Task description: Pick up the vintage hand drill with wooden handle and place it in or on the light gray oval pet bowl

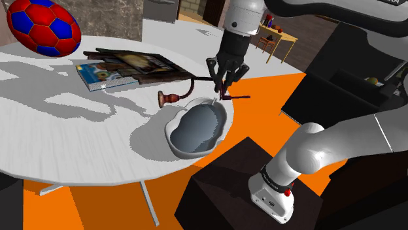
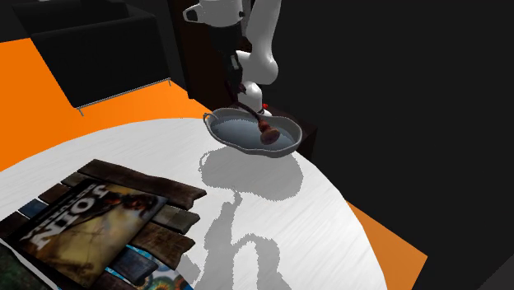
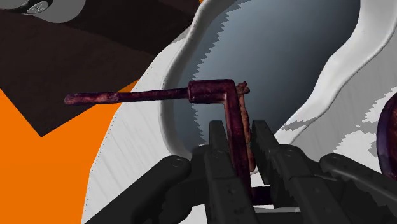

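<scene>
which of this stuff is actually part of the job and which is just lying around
Job:
hand drill, clasped in the gripper
grey oval bowl below it

Lying about:
red and blue ball
blue book
magazine on wooden planks

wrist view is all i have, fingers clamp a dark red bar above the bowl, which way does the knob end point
Observer: In the shoulder view the hand drill points its round knob toward that view's left, by the rim of the bowl.
Operator: lifted or dragging on the table
Observer: It looks lifted: the gripper holds it in the air, a little above the rim.
Operator: anything close that i could bump
Observer: A stack of books lies on the table just beyond the bowl.
</scene>
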Controlling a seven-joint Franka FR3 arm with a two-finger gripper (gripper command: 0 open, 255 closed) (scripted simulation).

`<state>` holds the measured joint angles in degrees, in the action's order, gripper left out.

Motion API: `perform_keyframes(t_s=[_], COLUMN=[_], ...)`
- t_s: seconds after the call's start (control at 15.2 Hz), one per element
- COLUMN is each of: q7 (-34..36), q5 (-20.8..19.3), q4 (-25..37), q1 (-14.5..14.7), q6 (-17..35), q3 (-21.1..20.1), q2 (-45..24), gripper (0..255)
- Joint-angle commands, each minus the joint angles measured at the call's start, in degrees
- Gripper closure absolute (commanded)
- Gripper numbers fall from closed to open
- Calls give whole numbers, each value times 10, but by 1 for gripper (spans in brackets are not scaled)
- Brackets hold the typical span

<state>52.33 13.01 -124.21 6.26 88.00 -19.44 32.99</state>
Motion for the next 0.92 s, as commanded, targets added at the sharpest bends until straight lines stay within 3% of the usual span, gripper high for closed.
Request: perform_keyframes(t_s=[0.0, 0.86], q7=[-7, -15], q5=[4, 18], q4=[-28, -133], q1=[4, 10], q6=[-1, 96], q3=[7, -9], q2=[28, 36], gripper=[255, 255])
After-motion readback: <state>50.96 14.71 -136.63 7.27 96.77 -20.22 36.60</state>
